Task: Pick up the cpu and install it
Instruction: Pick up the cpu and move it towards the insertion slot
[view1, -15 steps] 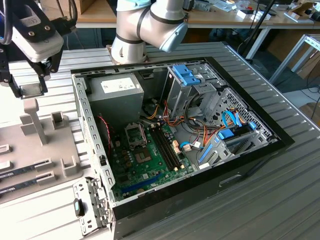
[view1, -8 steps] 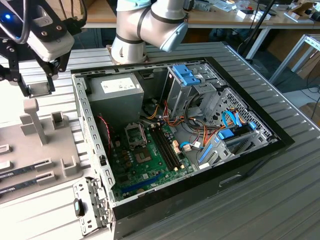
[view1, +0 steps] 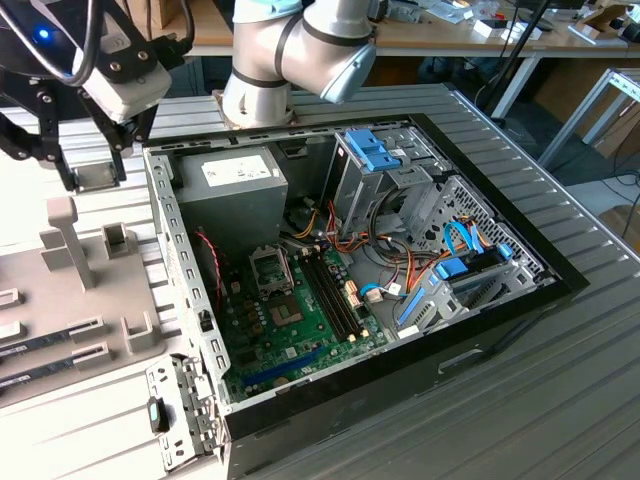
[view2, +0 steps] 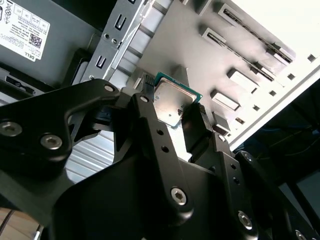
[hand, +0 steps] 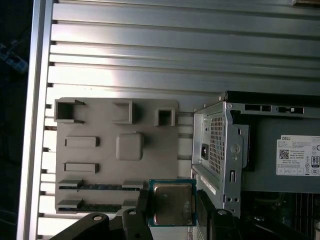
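The cpu (hand: 172, 204) is above the holder tray (hand: 100, 165), which lies beside the computer case (hand: 222, 150).

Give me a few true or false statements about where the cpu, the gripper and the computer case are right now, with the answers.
1. The gripper is shut on the cpu. True.
2. The cpu sits in the socket on the motherboard. False: the gripper holds it outside the computer case, near the grey tray.
3. The computer case has its side panel on. False: it lies open, with the motherboard in sight.
4. Memory sticks lie in slots of the grey tray. True.
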